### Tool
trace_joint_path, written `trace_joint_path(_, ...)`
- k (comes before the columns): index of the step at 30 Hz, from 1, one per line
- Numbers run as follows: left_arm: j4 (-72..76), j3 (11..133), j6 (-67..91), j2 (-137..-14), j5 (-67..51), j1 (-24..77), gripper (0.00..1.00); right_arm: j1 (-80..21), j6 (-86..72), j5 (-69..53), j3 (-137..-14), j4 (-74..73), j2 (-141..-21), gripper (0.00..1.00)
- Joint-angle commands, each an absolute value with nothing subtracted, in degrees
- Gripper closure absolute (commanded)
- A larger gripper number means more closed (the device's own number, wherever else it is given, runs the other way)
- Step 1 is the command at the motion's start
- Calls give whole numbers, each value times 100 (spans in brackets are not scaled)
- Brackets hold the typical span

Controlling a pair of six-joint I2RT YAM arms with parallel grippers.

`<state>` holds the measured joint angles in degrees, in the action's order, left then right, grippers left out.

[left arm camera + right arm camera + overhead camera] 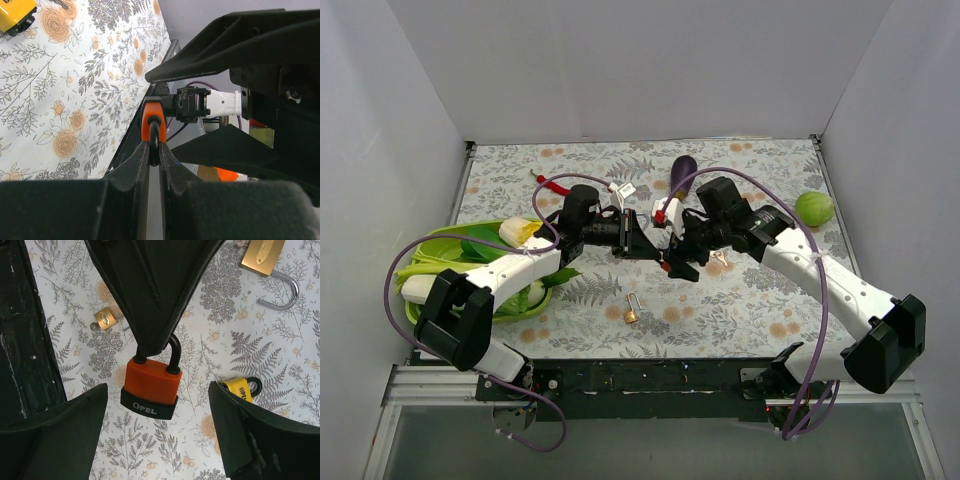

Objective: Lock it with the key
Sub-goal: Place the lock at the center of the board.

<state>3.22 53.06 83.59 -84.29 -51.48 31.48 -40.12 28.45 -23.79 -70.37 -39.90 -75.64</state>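
Note:
An orange padlock [152, 382] with a black base marked OPEL hangs in the air above the table. My left gripper [154, 150] is shut on its black shackle, and the orange body [151, 117] shows just beyond the fingertips. My right gripper [157, 425] is open, with one finger on each side of the padlock and below it, not touching. In the top view the two grippers meet at mid-table, left [650, 243] and right [680, 262]. I see no key in either gripper.
A yellow padlock [240, 387], a small brass padlock [104, 318] and an open brass padlock [262, 255] lie on the floral cloth. The small brass padlock [632, 310] lies near the front. An eggplant [682, 170], a green fruit [814, 208] and a green bowl [435, 245] of vegetables are around.

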Motion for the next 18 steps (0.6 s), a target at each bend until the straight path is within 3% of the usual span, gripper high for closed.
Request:
trace_joint_path(1, 624, 5370, 8525, -8350, -5300, 3173, 100, -4131, 2786, -2233, -7075, -3692, -7585, 11)
trace_joint_path(10, 887, 5238, 8807, -8332, -5343, 3173, 100, -4298, 2883, -1969, -6900, -3569, -7611, 17)
trace_joint_path(16, 984, 5212, 8895, -8306, -5370, 3164, 100, -4307, 2839, -1881, -6882, -3507, -7655, 27)
trace_joint_path(18, 993, 5212, 8895, -8306, -5362, 3173, 100, -4307, 2804, -1863, -6873, -3498, -7664, 35)
